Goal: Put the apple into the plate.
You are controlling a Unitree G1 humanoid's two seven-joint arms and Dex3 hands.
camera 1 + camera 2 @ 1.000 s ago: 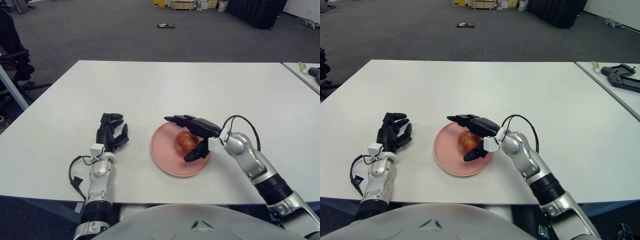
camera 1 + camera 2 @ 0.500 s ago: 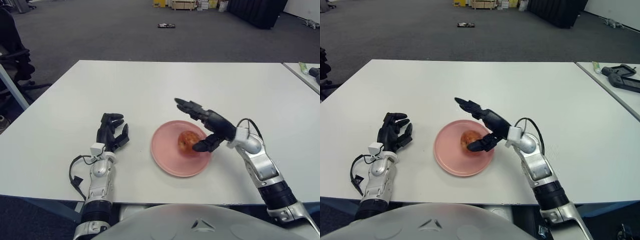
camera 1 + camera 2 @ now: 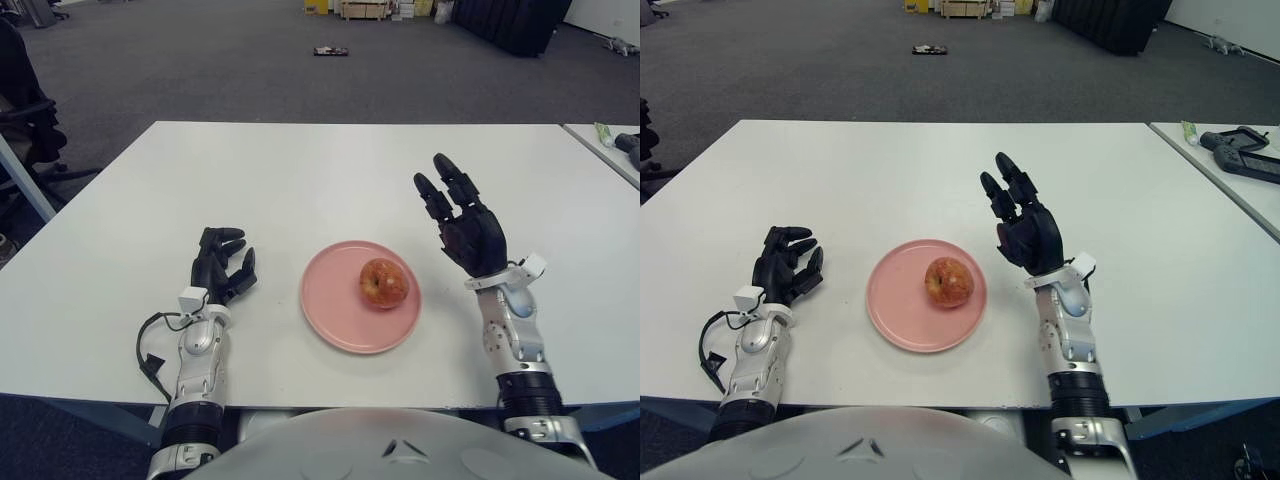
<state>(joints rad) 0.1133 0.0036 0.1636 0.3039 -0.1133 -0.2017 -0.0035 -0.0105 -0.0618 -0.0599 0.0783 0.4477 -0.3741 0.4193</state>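
Note:
A red-yellow apple (image 3: 383, 283) sits inside the pink plate (image 3: 335, 315), toward its right side, on the white table (image 3: 300, 170). My right hand (image 3: 462, 222) is raised to the right of the plate, fingers spread and pointing up and away, holding nothing and clear of the apple. My left hand (image 3: 222, 265) shows to the left of the plate with its fingers loosely curled, empty.
A second white table (image 3: 1230, 170) stands at the far right with dark devices (image 3: 1240, 152) on it. Grey carpet lies beyond the table, with boxes (image 3: 365, 9) and a small dark object (image 3: 331, 51) far off. An office chair (image 3: 25, 110) stands at the left.
My right hand let go of the apple and drew back from over the plate to the right, lifting with fingers opening upward. The apple stays in the plate. The left hand has not moved.

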